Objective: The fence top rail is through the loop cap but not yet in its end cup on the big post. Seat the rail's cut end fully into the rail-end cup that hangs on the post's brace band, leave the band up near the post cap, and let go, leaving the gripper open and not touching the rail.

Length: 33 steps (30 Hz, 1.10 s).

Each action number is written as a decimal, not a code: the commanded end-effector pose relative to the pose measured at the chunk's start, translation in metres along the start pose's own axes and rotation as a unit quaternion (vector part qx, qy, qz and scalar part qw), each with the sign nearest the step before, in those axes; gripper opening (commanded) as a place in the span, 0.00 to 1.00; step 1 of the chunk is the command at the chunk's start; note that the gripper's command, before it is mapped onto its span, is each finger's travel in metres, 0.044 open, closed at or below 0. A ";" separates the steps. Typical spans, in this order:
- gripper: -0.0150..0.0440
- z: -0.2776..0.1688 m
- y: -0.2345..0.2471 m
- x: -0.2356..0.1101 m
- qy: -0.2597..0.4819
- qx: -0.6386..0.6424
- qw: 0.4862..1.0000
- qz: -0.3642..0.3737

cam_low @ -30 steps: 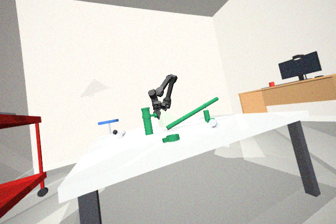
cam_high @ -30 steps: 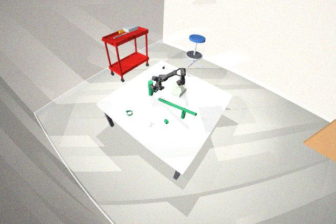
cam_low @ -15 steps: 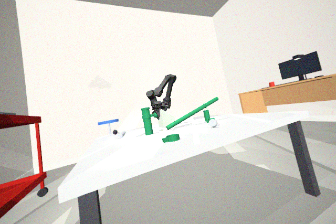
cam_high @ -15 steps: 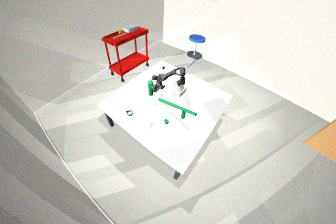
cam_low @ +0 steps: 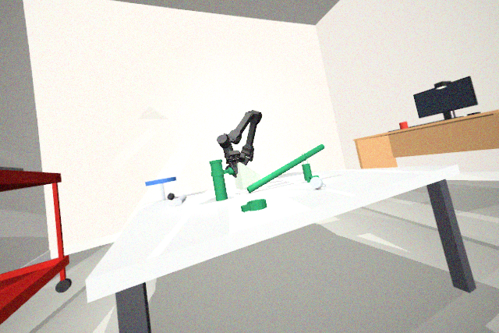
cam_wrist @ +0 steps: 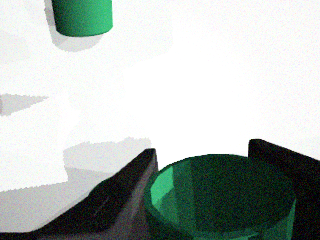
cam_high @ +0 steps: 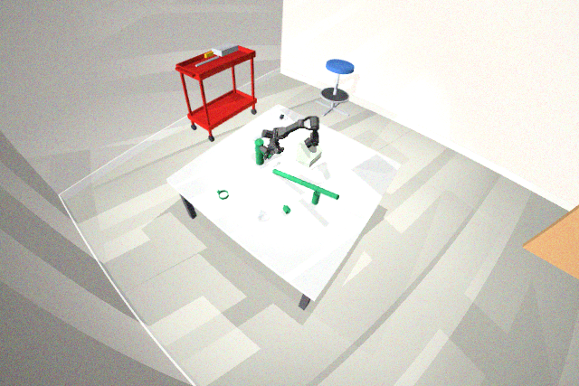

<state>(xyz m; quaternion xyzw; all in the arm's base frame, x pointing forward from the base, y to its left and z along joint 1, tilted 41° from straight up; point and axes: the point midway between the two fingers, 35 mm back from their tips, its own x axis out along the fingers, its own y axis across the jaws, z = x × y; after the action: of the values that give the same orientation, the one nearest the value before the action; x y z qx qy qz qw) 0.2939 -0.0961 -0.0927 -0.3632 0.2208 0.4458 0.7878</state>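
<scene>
End effector [cam_wrist: 220, 180] clamped on green rail-end cup [cam_wrist: 223, 216], just beside big post [cam_low: 218, 182].

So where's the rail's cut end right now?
In the top view, the rail has its low end on the table, right of the big post, not in the gripper's cup.

Your robot is one slim, dark grey jointed arm [cam_high: 293, 127] with rounded joints, ending in a gripper [cam_wrist: 220, 227] with flat black fingers.
</scene>
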 end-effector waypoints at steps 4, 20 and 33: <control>0.25 0.000 0.000 0.000 0.000 0.000 1.000 0.000; 0.83 0.004 -0.002 -0.003 0.000 0.000 1.000 0.000; 1.00 0.036 -0.019 -0.031 0.000 0.001 1.000 0.000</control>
<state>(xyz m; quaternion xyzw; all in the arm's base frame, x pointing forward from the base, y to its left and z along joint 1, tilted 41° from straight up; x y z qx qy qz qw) 0.2965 -0.0944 -0.0488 -0.3653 0.2195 0.4443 0.7880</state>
